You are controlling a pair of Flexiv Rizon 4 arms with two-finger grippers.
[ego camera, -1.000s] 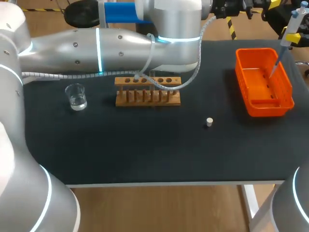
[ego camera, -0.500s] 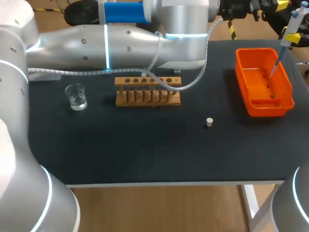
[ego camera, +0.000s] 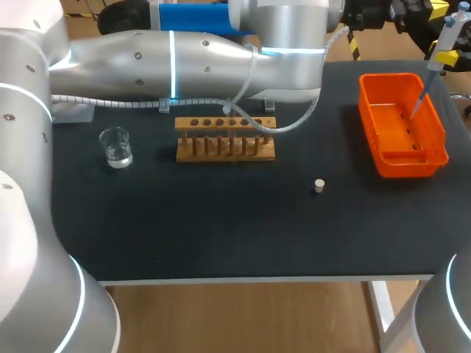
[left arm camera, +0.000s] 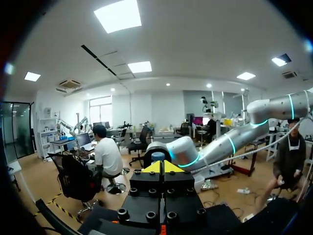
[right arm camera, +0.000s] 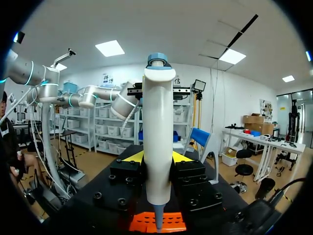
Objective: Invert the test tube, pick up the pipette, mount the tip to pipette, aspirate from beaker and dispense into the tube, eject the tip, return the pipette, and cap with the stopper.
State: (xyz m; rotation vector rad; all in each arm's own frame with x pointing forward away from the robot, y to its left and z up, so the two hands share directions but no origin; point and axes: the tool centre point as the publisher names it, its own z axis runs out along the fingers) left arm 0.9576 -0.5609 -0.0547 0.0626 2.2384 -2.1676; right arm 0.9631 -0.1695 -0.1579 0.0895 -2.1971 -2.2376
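My right gripper (right arm camera: 157, 159) is shut on a white pipette (right arm camera: 157, 137) with a blue top. It holds the pipette upright above the orange tray (right arm camera: 168, 223). From above, the pipette (ego camera: 440, 51) hangs at the far right with its thin lower end over the tray (ego camera: 438, 140). My left gripper (left arm camera: 161, 166) is shut with nothing in it and points right, toward the pipette. Its arm (ego camera: 184, 55) stretches across the back of the table, behind the wooden tube rack (ego camera: 224, 147). A glass beaker (ego camera: 116, 147) holding clear liquid stands left of the rack. A small white stopper (ego camera: 319, 185) lies to the rack's front right.
A pale cable (ego camera: 283, 125) from the left arm droops over the rack's back right holes and hides part of them. The black tabletop (ego camera: 221, 228) stretches in front of the rack.
The left arm has swung a little to the right along the back of the table. The right arm, pipette, beaker, rack and stopper have kept their places.
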